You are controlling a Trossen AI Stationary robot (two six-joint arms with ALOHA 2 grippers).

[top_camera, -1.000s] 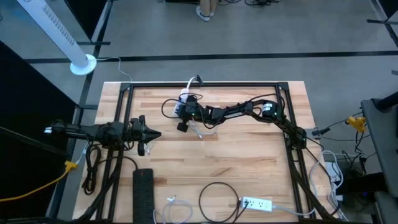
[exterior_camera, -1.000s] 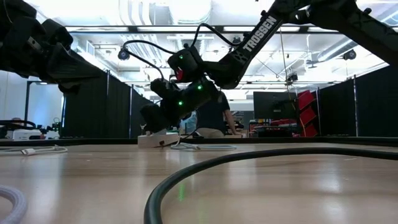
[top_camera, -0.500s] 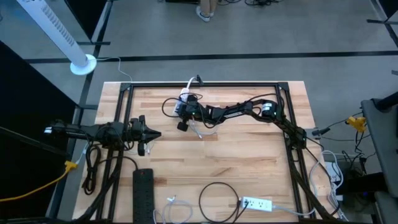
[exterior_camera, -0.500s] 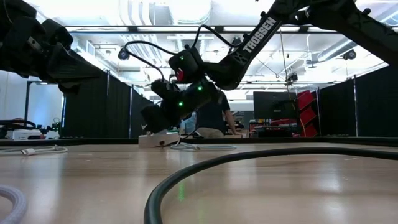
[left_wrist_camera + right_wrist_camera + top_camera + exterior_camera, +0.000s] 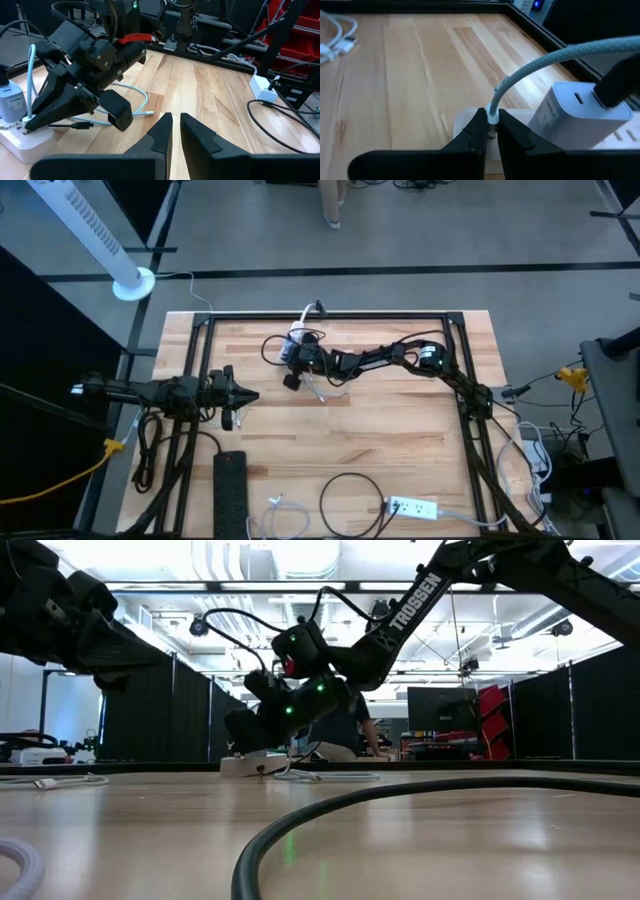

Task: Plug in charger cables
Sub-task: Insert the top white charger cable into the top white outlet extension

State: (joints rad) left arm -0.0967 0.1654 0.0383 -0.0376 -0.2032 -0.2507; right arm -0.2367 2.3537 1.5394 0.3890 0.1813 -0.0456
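At the table's far middle lies a white power strip (image 5: pixel 298 335) with a white adapter (image 5: pixel 580 107) plugged into it. My right gripper (image 5: pixel 490 131) reaches over it from the right, shut on the plug end of a pale braided charger cable (image 5: pixel 545 62). The rest of that cable trails over the wood (image 5: pixel 131 93). My left gripper (image 5: pixel 247 395) waits shut at the table's left, touching nothing. More charger cables lie near the front edge: a black loop (image 5: pixel 350 498) and a white one (image 5: pixel 276 510). My right gripper pinches the pale cable's plug end (image 5: pixel 493 118) between its two fingertips. The fingers slant down at it from the table's right (image 5: pixel 30 119). The plug points down at the strip's top; whether it touches the strip, I cannot tell. The cable arches up and away, slack.
A black power strip (image 5: pixel 230 488) lies near the front left and a second white strip (image 5: pixel 412 506) at the front right. A black cable (image 5: pixel 150 448) and a yellow cord (image 5: pixel 60 480) lie by the left edge. Black frame rails (image 5: pixel 330 315) ring the table.
My right gripper has stayed shut on the plug end at the far power strip, shifting only slightly.
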